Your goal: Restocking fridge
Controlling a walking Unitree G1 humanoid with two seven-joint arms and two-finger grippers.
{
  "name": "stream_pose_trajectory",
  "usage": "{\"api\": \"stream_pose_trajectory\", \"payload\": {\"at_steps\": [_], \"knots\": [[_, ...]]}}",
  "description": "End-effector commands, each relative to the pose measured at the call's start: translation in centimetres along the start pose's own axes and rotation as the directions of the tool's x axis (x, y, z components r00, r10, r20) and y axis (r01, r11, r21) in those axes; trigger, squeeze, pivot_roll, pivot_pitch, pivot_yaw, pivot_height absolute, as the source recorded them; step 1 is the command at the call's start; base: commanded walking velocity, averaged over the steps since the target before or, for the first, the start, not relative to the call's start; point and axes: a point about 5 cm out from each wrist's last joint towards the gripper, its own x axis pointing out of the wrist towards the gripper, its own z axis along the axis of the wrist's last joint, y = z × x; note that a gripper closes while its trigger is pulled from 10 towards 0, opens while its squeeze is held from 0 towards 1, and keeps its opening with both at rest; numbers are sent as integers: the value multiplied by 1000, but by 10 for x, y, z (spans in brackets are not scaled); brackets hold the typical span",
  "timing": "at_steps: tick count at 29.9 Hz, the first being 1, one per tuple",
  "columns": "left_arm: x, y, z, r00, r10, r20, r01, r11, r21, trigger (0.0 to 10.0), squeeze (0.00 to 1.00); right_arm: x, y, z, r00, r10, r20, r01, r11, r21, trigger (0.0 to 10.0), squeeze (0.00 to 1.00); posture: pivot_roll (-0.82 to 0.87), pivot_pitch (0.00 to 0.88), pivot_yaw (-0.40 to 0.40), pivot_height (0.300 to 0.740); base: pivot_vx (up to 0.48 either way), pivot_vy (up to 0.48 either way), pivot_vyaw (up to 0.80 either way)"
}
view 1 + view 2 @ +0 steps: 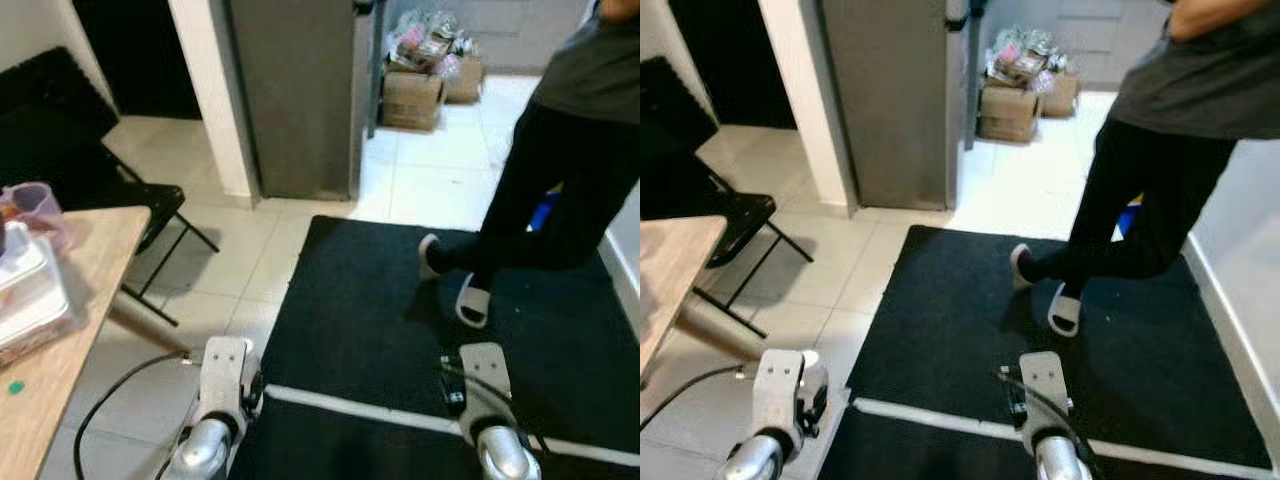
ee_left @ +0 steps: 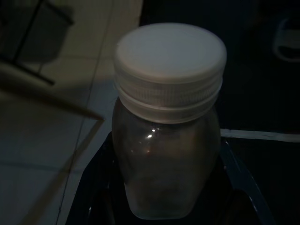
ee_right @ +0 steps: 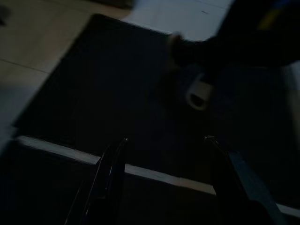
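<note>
A clear jar with a white screw lid (image 2: 168, 122) sits between the black fingers of my left gripper (image 2: 164, 187), which is shut on it and held well above the floor. The left arm's wrist (image 1: 222, 385) hangs at the bottom left of the eye views, over the tile beside the mat. My right gripper (image 3: 164, 154) is open with nothing between its fingers (image 3: 112, 164), pointing down at the black mat. Its wrist (image 1: 485, 385) hangs at the bottom right. The grey fridge (image 1: 295, 90) stands ahead with its door closed.
A person in dark clothes and white slippers (image 1: 560, 170) stands on the black mat (image 1: 400, 310) ahead on the right. A wooden table (image 1: 60, 340) with containers is at my left, a black folding chair (image 1: 120, 190) behind it. Cardboard boxes (image 1: 420, 85) sit beyond the fridge.
</note>
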Motion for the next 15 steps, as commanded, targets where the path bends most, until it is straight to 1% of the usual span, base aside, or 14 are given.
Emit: {"api": "stream_pose_trajectory", "payload": {"at_steps": [1, 3, 4, 5, 7, 12, 15], "knots": [[-3, 5, -14, 999, 32, -32, -32, 999, 6, 10000, 0, -3, 3, -8, 1000, 3, -9, -3, 1000, -6, 10000, 0, -40, 144, 54, 710, 0, 0, -481], [-3, 9, -22, 998, 46, -42, -46, 999, 3, 10000, 0, -4, 5, -11, 1000, 6, -3, -6, 1000, -6, 10000, 0, -39, 143, 56, 710, 0, 0, -463], [-3, 9, -22, 998, 46, -42, -46, 999, 3, 10000, 0, -4, 5, -11, 1000, 6, -3, -6, 1000, -6, 10000, 0, -39, 143, 56, 710, 0, 0, -456], [-3, 12, -30, 997, 56, -60, -56, 998, -9, 10000, 0, -3, 6, -15, 1000, 5, -3, -5, 1000, 20, 10000, 0, -37, 144, 58, 710, 0, 0, -538], [-3, 15, -34, 996, 60, -73, -61, 998, -16, 10000, 0, -2, 6, -16, 1000, 0, -4, 0, 999, 35, 10000, 0, -35, 144, 58, 710, 0, 0, -516], [-3, 17, -35, 995, 67, -71, -68, 998, -17, 10000, 0, -1, 7, -15, 1000, 7, 5, -7, 999, 34, 10000, 0, -33, 144, 59, 710, 0, 0, -478], [-4, 17, -32, 996, 65, -56, -66, 998, -18, 10000, 0, -1, 9, -13, 1000, 21, 15, -22, 999, 48, 10000, 0, -32, 144, 58, 710, 0, 0, 0]]}}
